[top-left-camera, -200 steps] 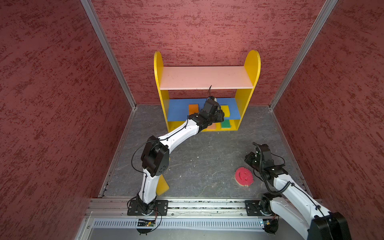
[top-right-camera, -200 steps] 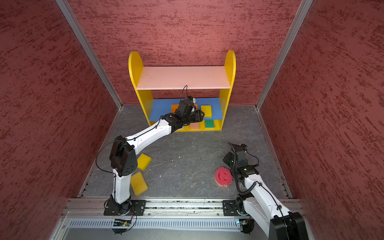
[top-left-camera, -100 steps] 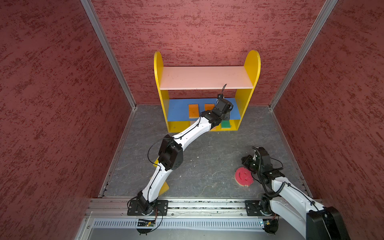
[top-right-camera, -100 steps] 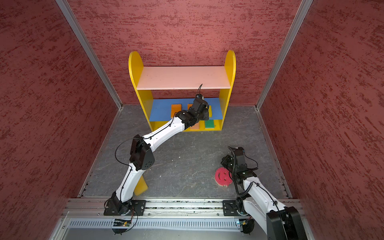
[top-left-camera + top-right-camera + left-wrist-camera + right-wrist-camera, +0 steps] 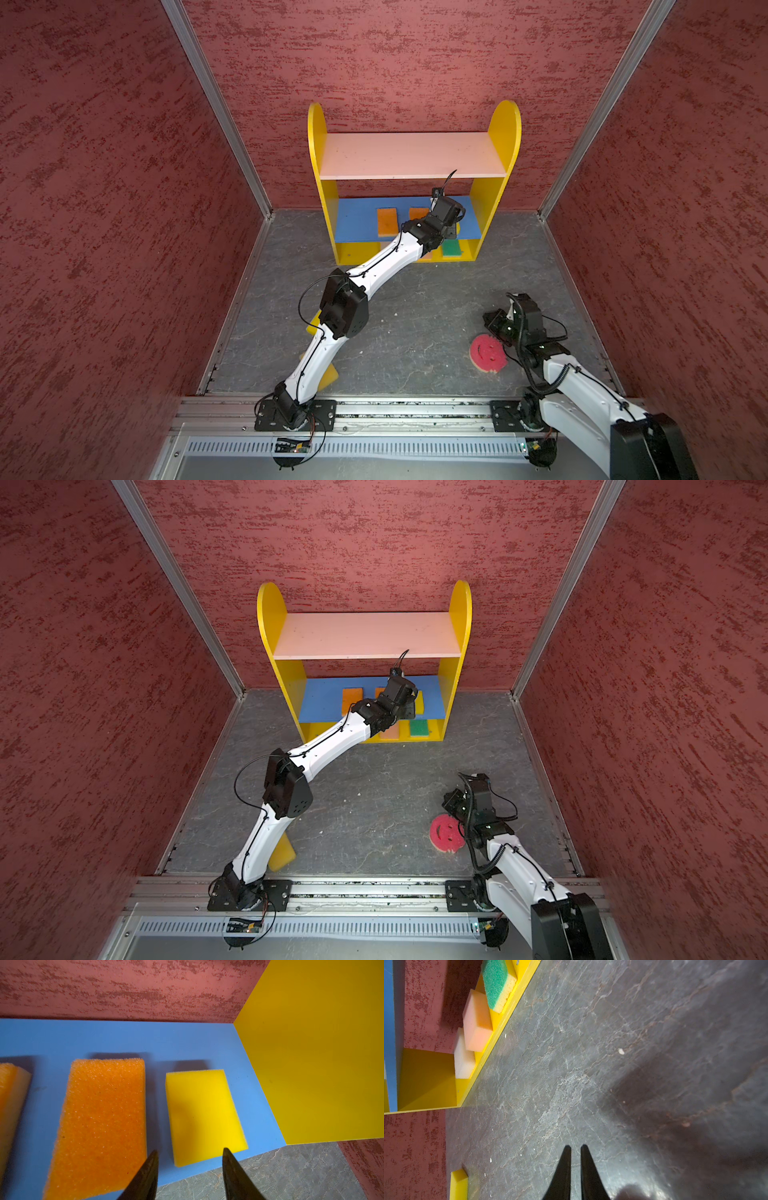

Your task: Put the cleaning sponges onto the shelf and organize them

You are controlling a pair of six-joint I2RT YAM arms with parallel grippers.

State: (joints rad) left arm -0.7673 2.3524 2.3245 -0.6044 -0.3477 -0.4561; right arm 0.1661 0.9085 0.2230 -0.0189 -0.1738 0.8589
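Moved: left arm [image 5: 390,257] has swung from the middle of the shelf [image 5: 415,156] toward its right side panel over the last second, uncovering an orange sponge [image 5: 417,212]; the right arm has hardly shifted.
Left gripper [image 5: 190,1154]: released, fingers [image 5: 152,1169] spread, holding nothing. It is poised over the front edge of the blue board [image 5: 124,1039], at the near end of a yellow sponge [image 5: 203,1111]. The fingertips are clear of that sponge.
Right gripper [image 5: 575,1147]: fingers drawn almost together with only a sliver between them and nothing in it. It hangs low over the grey floor [image 5: 415,332] at the lower right of both top views, just beside the pink round sponge [image 5: 487,353].
Blue board: three sponges lie flat in a row and apart. They are the second orange sponge [image 5: 386,221] to the left, the orange sponge in the middle, and the yellow sponge nearest the right side panel.
Bottom board: cream sponge [image 5: 464,1059], peach sponge [image 5: 477,1022] and green sponge [image 5: 452,248] lie side by side, with the green one furthest right in a top view.
Top board: pale pink.
Floor: the pink round sponge lies face up. A floor yellow sponge [image 5: 282,852] sits at the lower left beside the left arm's base, and another yellow corner [image 5: 312,326] peeks out behind the elbow.
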